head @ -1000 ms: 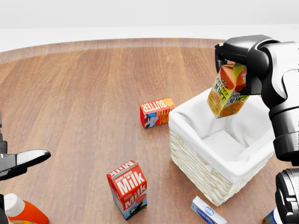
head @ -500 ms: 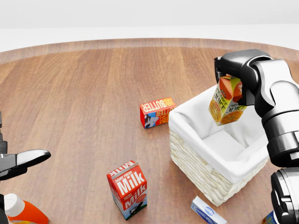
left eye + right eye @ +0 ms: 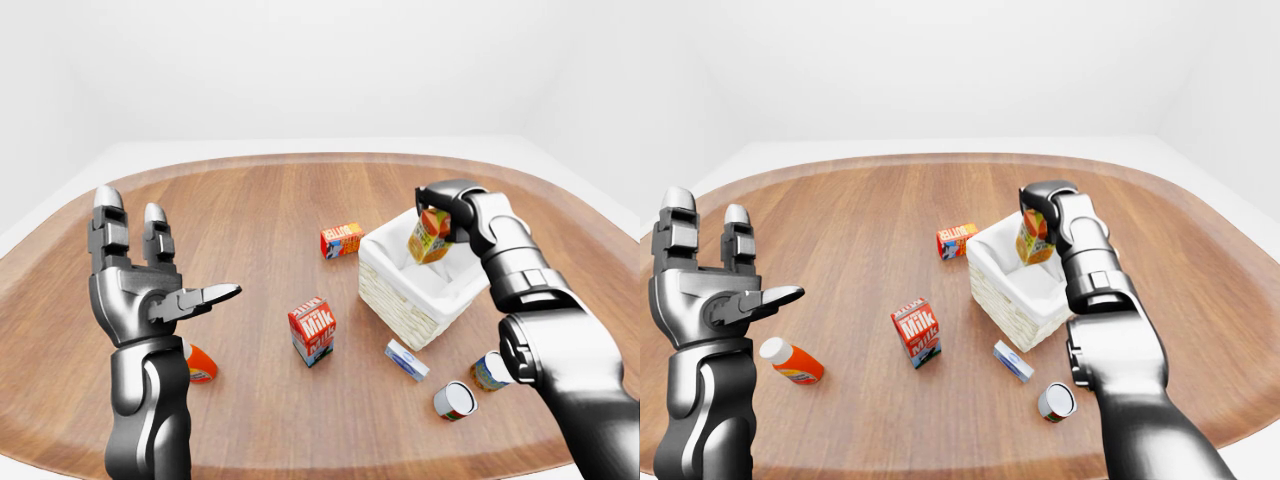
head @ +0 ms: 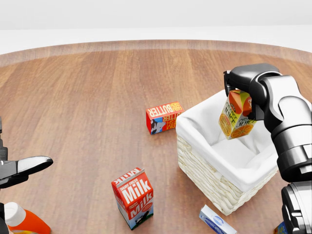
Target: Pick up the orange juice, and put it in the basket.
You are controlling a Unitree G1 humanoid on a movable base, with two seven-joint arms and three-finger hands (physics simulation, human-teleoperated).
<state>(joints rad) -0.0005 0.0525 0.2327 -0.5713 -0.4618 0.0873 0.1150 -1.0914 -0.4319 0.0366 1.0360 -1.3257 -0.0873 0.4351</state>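
Over the tabletop your right hand has dropped lower than a second ago, fingers clamped on the orange juice, which now hangs inside the basket mouth, near its top-right wall in the head view. Lowering looks nearly done; release likely next, carton not yet resting on the liner. Left hand is raised, fingers spread, holding nothing. Around: milk carton, butter box, orange bottle, small blue box, two cans. Nothing blocks the drop.
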